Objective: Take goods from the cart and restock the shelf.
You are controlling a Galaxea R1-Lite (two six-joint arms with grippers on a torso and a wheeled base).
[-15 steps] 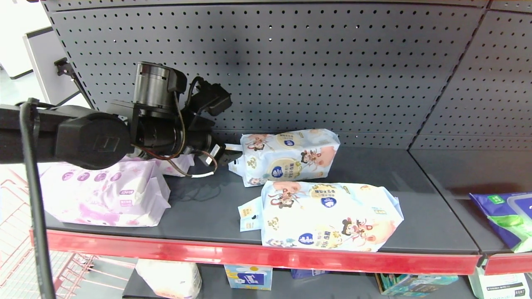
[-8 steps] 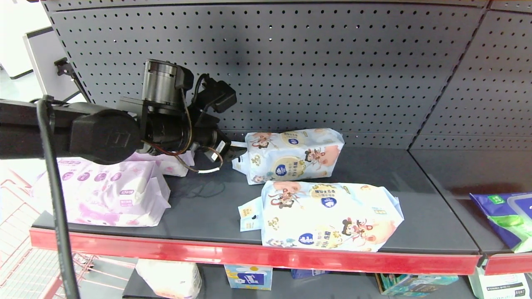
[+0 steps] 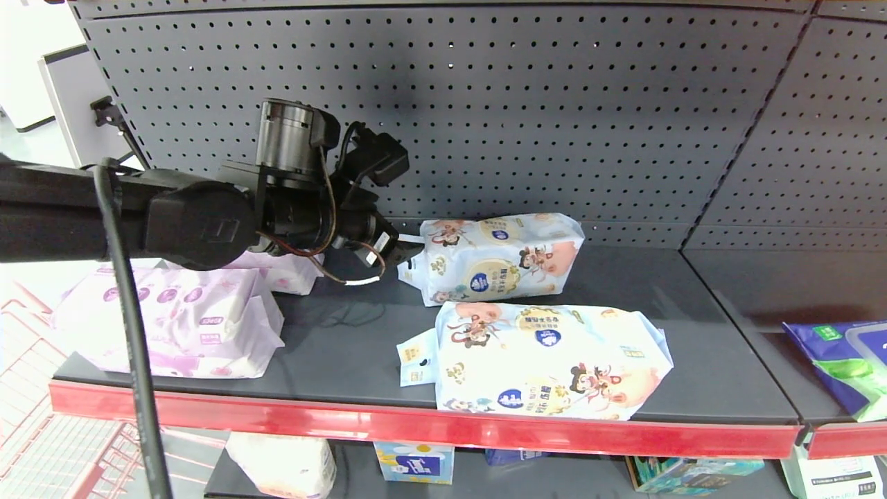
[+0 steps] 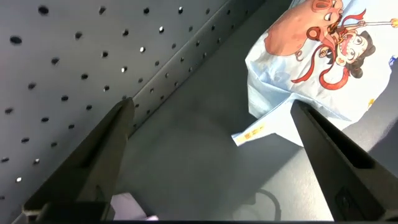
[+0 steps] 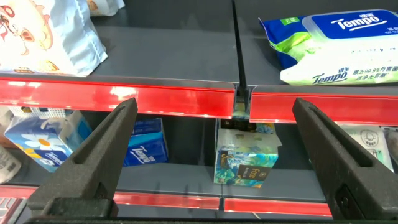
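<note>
A dark grey metal shelf (image 3: 693,305) with a perforated back panel (image 3: 554,104) and a red front strip carries five soft packs in the head view. A red wire cart (image 3: 104,450) stands below its left end.

Two pale blue packs printed with cartoon figures lie at the middle. The bigger-looking one (image 3: 554,360) is flat at the near edge. The second (image 3: 499,256) lies farther back, close to the panel, tilted with its right end farther in.

Two pink packs sit on the left, one (image 3: 180,322) near the front and one (image 3: 291,272) behind it. A single blue-and-green wipes pack (image 3: 842,364) lies at the far right, on the adjoining bay.

The left gripper (image 3: 398,251) is at the far cartoon pack's left end with its fingers spread wide, holding nothing. It touches the pack and is pushing it to the right.

The right gripper (image 5: 214,102), fingers also spread and empty, faces the red strip.
</note>
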